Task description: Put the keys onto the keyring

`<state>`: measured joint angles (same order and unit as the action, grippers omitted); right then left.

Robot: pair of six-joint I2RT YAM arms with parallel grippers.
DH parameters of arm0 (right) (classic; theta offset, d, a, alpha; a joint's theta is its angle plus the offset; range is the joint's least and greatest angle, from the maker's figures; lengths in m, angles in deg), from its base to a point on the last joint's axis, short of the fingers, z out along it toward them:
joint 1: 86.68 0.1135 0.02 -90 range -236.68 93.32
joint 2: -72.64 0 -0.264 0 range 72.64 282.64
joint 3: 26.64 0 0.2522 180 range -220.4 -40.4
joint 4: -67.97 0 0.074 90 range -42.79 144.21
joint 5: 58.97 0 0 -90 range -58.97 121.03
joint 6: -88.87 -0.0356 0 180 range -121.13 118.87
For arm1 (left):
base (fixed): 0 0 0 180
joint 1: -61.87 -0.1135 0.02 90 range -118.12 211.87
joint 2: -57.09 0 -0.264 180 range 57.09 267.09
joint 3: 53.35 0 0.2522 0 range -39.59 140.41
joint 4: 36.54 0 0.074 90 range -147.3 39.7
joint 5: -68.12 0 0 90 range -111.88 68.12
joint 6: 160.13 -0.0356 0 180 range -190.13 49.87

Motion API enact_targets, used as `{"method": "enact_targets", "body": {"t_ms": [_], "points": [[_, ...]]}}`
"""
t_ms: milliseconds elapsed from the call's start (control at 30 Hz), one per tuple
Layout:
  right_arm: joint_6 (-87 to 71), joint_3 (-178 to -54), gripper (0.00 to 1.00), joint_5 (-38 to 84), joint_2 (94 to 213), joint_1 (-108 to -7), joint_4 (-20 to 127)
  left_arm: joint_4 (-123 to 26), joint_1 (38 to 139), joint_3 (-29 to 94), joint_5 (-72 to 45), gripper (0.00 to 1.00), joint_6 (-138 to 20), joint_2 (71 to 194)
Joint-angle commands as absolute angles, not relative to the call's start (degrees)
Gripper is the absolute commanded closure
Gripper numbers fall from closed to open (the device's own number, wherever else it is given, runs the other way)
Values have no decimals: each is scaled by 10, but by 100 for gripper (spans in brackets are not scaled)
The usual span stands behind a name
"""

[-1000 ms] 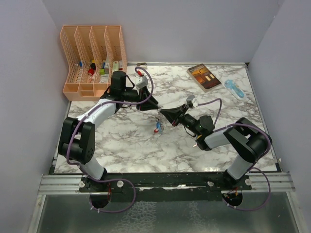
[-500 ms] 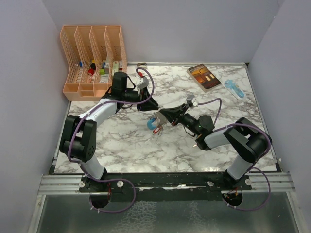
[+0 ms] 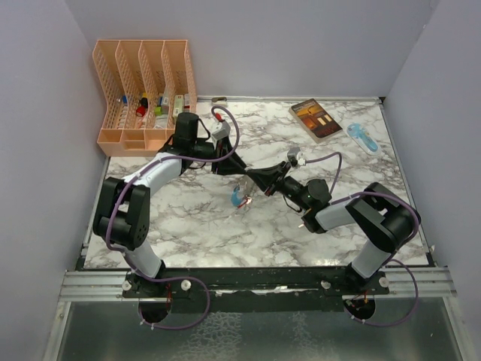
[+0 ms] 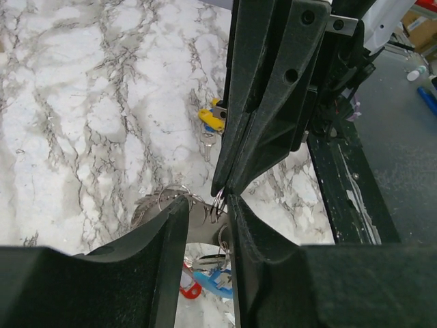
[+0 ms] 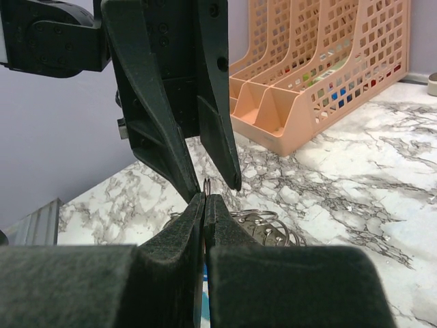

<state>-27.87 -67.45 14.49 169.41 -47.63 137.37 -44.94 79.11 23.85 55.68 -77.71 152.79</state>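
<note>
Metal keyring (image 3: 239, 197), one only, hangs at mid-scene where the two hands meet, over the marble counter (image 3: 188, 218); contact with it unclear. Long axis near upright: thin ring on top, bunch pointing down, trailing slightly near in the top view. On it: one light-blue curved piece (image 4: 212, 281), one red tag (image 4: 190, 291), grey metal pieces too crowded to count. Right hand (image 5: 205, 199) clenched, pinching the thin ring at its fingertips. Left hand (image 4: 208, 205) closing, fingers still slightly apart, straddling the ring's top from the far-left side. One yellow-headed key (image 4: 213, 117) lies loose on the counter, apart from the bunch. One orange file organiser (image 3: 143, 83), far left.
</note>
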Motion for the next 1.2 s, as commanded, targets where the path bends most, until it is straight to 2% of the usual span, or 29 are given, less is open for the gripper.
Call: {"method": "enact_targets", "body": {"t_ms": [0, 233, 467, 500, 533, 600, 633, 700, 867, 967, 1167], "points": [[-275, -679, 99, 152, 1676, -471, 1561, -499, 794, 260, 606, 72, -823, 1538], [-274, -677, 99, 153, 1675, -471, 1561, -613, 794, 294, 616, 99, -922, 1551], [-287, -664, 99, 155, 1660, -472, 1561, -746, 794, 336, 588, 100, -1039, 1555], [-292, -663, 96, 147, 1655, -472, 1558, -766, 794, 346, 577, 100, -1051, 1554], [-295, -660, 88, 141, 1645, -472, 1549, -794, 795, 358, 562, 100, -1069, 1552], [-303, -659, 63, 136, 1615, -472, 1503, -860, 798, 391, 530, 100, -1115, 1548], [-303, -660, 55, 136, 1591, -472, 1460, -882, 799, 403, 517, 100, -1128, 1547], [-283, -673, 51, 128, 1535, -472, 1347, -892, 800, 406, 495, 100, -1133, 1514], [-157, -732, 51, 95, 1412, -472, 1058, -903, 804, 418, 428, 100, -1126, 1475], [-82, -768, 57, 77, 1372, -472, 896, -916, 809, 429, 405, 100, -1126, 1474], [-37, -788, 69, 31, 1364, -472, 789, -984, 862, 446, 373, 100, -1180, 1480]]}}
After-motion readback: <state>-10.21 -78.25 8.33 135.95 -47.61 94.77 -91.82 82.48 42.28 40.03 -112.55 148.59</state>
